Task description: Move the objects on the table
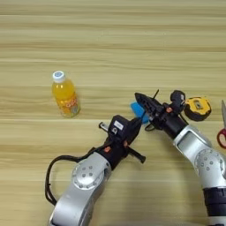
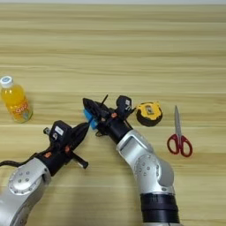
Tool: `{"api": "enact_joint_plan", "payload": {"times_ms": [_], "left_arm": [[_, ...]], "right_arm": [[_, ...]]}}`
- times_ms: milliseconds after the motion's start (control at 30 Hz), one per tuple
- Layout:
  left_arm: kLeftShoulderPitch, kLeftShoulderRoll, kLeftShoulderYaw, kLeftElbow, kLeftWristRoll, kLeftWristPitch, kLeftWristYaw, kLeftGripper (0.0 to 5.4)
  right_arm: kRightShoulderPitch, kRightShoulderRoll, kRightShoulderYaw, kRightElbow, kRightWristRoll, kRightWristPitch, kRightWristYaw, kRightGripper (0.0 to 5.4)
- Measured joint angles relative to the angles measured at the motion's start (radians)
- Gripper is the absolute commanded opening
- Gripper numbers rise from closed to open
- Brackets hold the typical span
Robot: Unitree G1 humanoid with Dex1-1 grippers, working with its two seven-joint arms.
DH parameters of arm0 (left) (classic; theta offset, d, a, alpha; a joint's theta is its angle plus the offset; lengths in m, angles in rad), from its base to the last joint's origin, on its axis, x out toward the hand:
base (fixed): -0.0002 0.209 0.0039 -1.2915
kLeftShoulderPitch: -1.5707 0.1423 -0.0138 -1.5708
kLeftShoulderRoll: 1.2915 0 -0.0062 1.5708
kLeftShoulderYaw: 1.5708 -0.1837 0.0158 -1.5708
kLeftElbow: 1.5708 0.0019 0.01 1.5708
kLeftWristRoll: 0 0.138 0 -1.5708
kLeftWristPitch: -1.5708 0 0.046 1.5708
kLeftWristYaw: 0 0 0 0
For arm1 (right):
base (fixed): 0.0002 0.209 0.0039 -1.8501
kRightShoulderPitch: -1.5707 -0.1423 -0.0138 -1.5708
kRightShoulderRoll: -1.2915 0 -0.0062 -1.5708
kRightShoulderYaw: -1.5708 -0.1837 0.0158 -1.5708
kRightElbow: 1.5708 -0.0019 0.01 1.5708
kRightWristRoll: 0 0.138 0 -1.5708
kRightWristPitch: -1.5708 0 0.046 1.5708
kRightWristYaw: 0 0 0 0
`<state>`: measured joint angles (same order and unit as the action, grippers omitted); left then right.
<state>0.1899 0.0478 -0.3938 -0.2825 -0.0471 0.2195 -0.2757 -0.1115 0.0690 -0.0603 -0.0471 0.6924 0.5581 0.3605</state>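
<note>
On the grained plank table (image 1: 110, 35): capped plastic juice bottle (image 1: 65, 94) upright far left, flat blue block (image 1: 137, 110) partly hidden between both grippers' tips, left gripper (image 1: 135, 125) and right gripper (image 1: 142, 100) finger state unclear.

No text, brand or number can be read: the label on the orange-juice bottle (image 1: 66, 98) bears only blurred markings, and the white sticker on the left gripper (image 1: 134, 126) and the tape measure (image 2: 149, 113) face are illegible.
</note>
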Motion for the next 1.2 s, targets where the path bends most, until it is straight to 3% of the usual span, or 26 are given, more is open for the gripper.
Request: {"api": "enact_joint_plan", "payload": {"times_ms": [667,1200], "left_arm": [[0.000,0.000,0.012,0.009,0.000,-0.017,0.003,0.00],[-0.002,0.002,0.009,0.011,0.001,-0.017,0.006,0.00]], "right_arm": [[0.000,0.000,0.007,-0.018,0.025,0.003,0.017,0.35],[0.000,-0.002,0.012,-0.019,0.034,0.002,0.015,0.27]]}}
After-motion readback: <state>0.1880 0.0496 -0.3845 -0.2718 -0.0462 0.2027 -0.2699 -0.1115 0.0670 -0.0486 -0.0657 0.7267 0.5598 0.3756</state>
